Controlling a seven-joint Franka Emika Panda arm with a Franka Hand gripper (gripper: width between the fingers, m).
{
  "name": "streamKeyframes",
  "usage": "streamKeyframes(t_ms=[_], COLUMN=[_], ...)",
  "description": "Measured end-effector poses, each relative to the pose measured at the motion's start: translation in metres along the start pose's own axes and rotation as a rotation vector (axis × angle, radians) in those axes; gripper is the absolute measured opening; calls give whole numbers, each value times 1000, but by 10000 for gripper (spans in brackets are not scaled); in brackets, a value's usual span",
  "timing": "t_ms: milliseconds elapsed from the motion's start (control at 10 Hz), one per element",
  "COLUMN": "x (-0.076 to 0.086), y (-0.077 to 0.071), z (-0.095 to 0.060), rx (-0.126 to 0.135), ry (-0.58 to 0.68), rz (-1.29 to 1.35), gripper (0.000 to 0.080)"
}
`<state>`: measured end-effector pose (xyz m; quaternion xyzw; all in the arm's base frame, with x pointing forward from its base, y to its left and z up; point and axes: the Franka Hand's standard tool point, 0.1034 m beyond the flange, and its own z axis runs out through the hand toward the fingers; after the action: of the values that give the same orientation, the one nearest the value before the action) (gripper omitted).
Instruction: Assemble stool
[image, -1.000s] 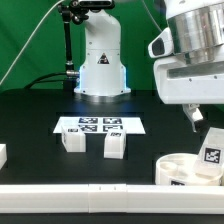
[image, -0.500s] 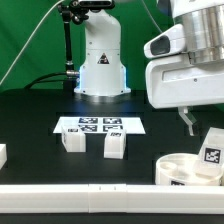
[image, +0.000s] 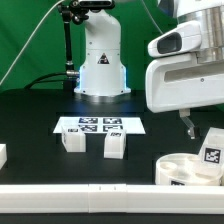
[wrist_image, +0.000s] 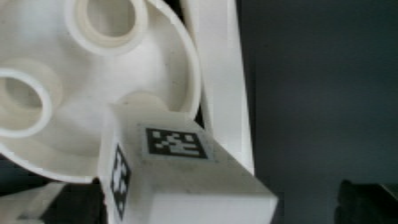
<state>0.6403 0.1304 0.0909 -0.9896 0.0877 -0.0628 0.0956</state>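
Observation:
The round white seat (image: 178, 167) lies at the exterior view's right, near the front. A white leg (image: 211, 146) with a marker tag stands tilted in it. My gripper (image: 200, 133) hangs over this leg with its jaws either side of it. One finger (image: 188, 123) shows apart from the leg. In the wrist view the leg (wrist_image: 187, 175) sits between the dark fingers (wrist_image: 365, 205), with a gap on one side, over the seat (wrist_image: 63, 85) and its round sockets. The gripper (wrist_image: 199, 212) is open.
Two loose legs (image: 72, 140) (image: 115, 145) stand in front of the marker board (image: 100, 125). Another white part (image: 2, 155) is at the left edge. The robot base (image: 100, 65) is behind. A white ledge (image: 90, 196) runs along the front.
The hand has turned about its axis and barely shifted. The leg in the seat has stayed where it was.

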Motion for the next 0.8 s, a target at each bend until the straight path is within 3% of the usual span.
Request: streamKeyframes(t_ms=[300,800], x=[0,4], y=[2,14], z=[1,4], rx=[-1,-47], ry=[-1,-14], rz=[-158,-681], gripper=[649,649])
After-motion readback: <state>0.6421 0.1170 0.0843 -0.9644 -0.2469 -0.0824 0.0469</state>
